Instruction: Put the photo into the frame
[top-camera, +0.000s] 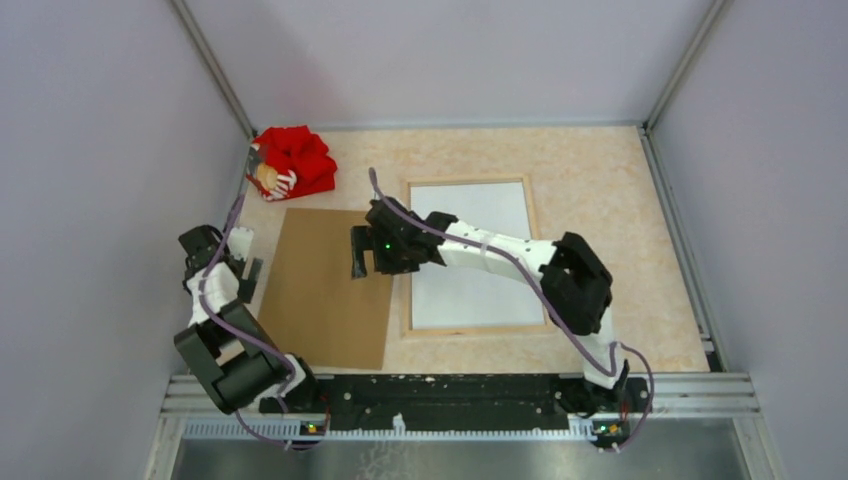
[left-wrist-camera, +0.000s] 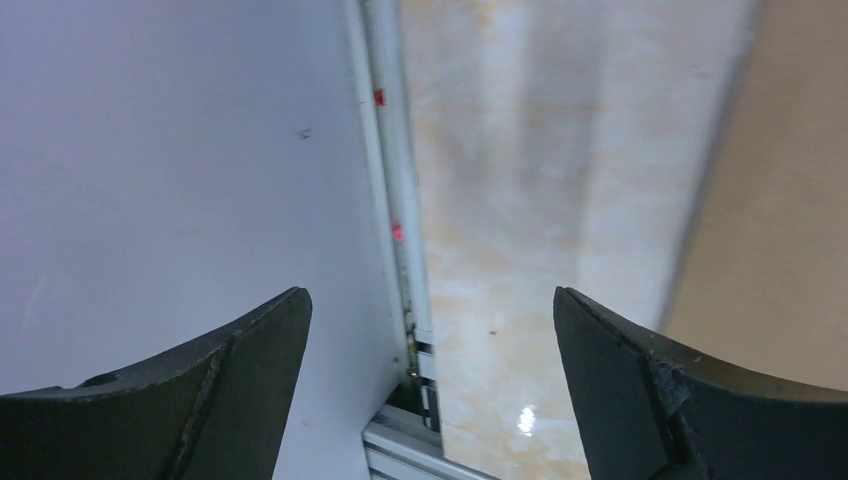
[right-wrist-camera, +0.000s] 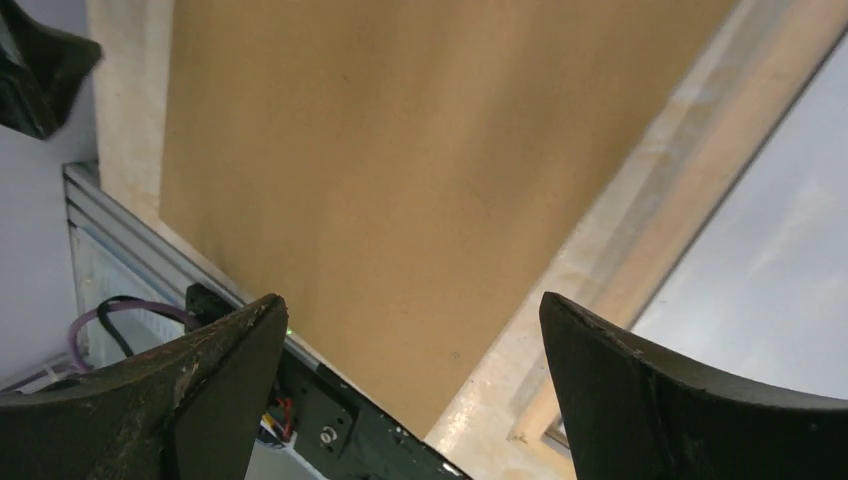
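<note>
Quick status from my end. Nearest to me, both arm bases sit on the metal rail (top-camera: 460, 390) at the bench (top-camera: 620, 250) edge.

The left fingers (left-wrist-camera: 640, 390) are spread wide with nothing between them, hovering close to the left wall (top-camera: 100, 200). That wrist cam only gives me wall, a strip of bench and a blurry sliver of brown on the right.

The brown backing board (top-camera: 325, 300) lies flat on the bench, left of centre. The right fingers (right-wrist-camera: 660, 390) are wide apart too, and empty. They hang over the board's right side, just beside the frame (top-camera: 468, 180).

The frame lies flat to the right of the board, wood side up. A white sheet fills it, which I take for the photo (top-camera: 480, 215) lying face down inside. I can't confirm that: no printed side shows anywhere, and I can't tell if it's seated in the rails.

The right arm covers part of the frame's left rail, its near right corner and a band of the white sheet. On the right wrist cam the frame is cut off at the picture edge and the white is just blur.

In the far left corner there's a red bundle (top-camera: 298, 158), maybe cloth or a doll, with something pale sticking out. It's too small to make out.
</note>
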